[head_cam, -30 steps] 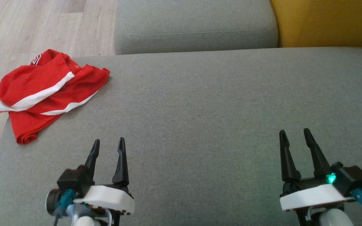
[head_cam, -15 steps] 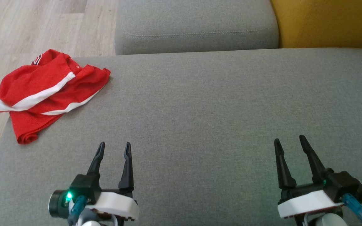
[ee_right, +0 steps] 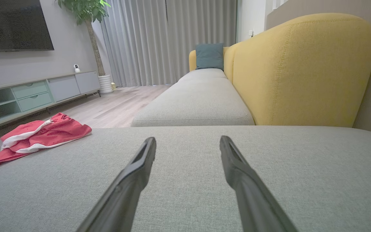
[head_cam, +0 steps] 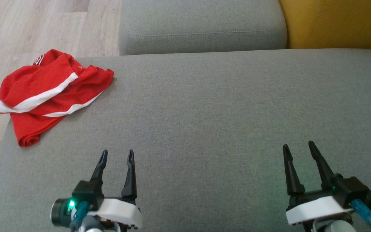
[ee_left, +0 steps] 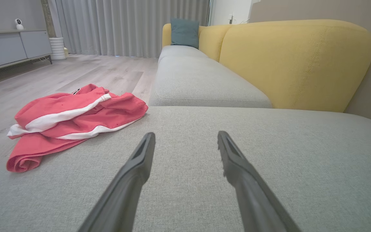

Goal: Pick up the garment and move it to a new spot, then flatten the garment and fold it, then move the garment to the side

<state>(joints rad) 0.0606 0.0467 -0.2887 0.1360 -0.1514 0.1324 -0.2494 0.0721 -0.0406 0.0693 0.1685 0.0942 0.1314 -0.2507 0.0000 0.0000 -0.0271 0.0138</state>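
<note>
Left end effector [head_cam: 117, 151] hovers spread, well apart from crumpled red garment [head_cam: 35, 84].

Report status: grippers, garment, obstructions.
Left gripper open, empty. Right gripper open, empty. Red garment crumpled at far left corner of seat cushion. Nothing between it and left gripper.

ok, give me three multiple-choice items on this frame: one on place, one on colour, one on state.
1. Where does the garment lie on the grey cushion?
A. its centre
B. its far left corner
C. its near right corner

2. The garment's stripes are:
A. black
B. yellow
C. white

3. The left pincer and right pincer are:
A. both open, empty
B. both shut
C. left shut on cloth

Key:
1 B, it overhangs the cushion's left edge in the head view.
2 C, white bands cross the red cloth.
3 A, each pair of fingers stands apart over bare cushion.
</note>
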